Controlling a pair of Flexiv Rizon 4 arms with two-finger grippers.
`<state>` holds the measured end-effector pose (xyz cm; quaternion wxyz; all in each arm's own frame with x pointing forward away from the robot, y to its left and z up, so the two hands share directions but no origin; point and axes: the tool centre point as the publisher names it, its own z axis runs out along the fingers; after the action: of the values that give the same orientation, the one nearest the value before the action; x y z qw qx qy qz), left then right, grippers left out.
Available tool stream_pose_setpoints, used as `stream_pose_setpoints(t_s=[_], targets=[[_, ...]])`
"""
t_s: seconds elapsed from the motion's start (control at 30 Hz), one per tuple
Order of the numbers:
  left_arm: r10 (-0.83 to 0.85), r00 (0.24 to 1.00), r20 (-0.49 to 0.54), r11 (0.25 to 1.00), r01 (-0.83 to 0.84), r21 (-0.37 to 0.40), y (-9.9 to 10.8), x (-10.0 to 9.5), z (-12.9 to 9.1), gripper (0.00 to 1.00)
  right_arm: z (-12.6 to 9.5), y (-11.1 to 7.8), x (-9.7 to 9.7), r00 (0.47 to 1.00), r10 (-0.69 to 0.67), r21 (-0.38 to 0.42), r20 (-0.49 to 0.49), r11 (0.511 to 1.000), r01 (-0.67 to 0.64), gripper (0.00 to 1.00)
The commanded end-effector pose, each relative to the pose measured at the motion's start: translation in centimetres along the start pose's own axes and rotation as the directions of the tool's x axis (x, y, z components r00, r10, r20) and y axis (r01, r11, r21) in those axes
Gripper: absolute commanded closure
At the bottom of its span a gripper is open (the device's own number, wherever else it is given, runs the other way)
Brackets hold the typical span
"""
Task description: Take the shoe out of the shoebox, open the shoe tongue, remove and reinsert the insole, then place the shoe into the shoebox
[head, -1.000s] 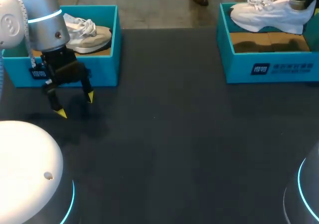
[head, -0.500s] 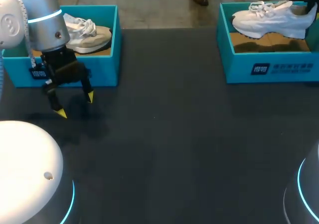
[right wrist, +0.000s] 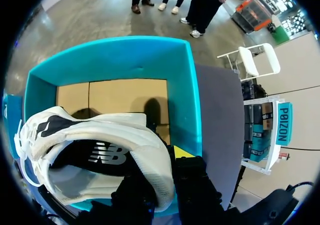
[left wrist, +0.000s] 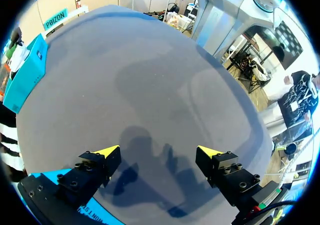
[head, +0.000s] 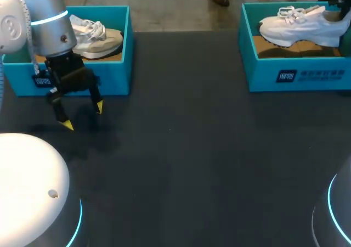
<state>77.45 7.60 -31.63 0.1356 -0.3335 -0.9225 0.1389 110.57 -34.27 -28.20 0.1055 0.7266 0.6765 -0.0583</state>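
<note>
A white shoe hangs low inside the teal right shoebox, toe toward the table's middle, its sole just above the cardboard floor. In the right wrist view my right gripper is shut on the heel collar of the white shoe, with one yellow fingertip showing outside the heel. My left gripper stands open over bare table in front of the left shoebox. Nothing lies between the fingers of the left gripper.
The left shoebox holds a beige and white shoe. The dark table stretches between the two boxes. The right box's walls closely surround the held shoe.
The white shoe has sunk lower into the right shoebox and shifted slightly right with my right gripper. My left arm has stayed still.
</note>
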Motion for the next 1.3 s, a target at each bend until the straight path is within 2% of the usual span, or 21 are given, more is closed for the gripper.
stream_pose_setpoints(t_s=[0.03, 0.33, 0.73, 1.03, 1.3], targets=[[0.000, 1.000, 0.000, 1.000, 0.000, -0.003, 0.0, 0.1, 0.0, 0.00, 0.5, 0.0, 0.4, 1.000, -0.007, 0.004, 0.006, 1.000, 0.007, 1.00], [0.000, 1.000, 0.000, 1.000, 0.000, -0.003, 0.0, 0.1, 0.0, 0.00, 1.6, -0.9, 1.3, 0.999, -0.008, 0.013, 0.037, 1.000, 0.008, 1.00], [0.000, 1.000, 0.000, 1.000, 0.000, -0.003, 0.0, 0.1, 0.0, 0.00, 3.1, -2.2, 1.5, 0.995, 0.018, 0.011, 0.096, 1.000, -0.019, 1.00], [0.000, 1.000, 0.000, 1.000, 0.000, -0.003, 0.0, 0.1, 0.0, 0.00, 3.2, -3.4, 1.9, 0.995, 0.016, 0.006, 0.102, 1.000, -0.017, 1.00], [0.000, 1.000, 0.000, 1.000, 0.000, -0.003, 0.0, 0.1, 0.0, 0.00, 2.7, -5.5, 1.7, 0.994, 0.025, 0.015, 0.104, 1.000, -0.026, 1.00]])
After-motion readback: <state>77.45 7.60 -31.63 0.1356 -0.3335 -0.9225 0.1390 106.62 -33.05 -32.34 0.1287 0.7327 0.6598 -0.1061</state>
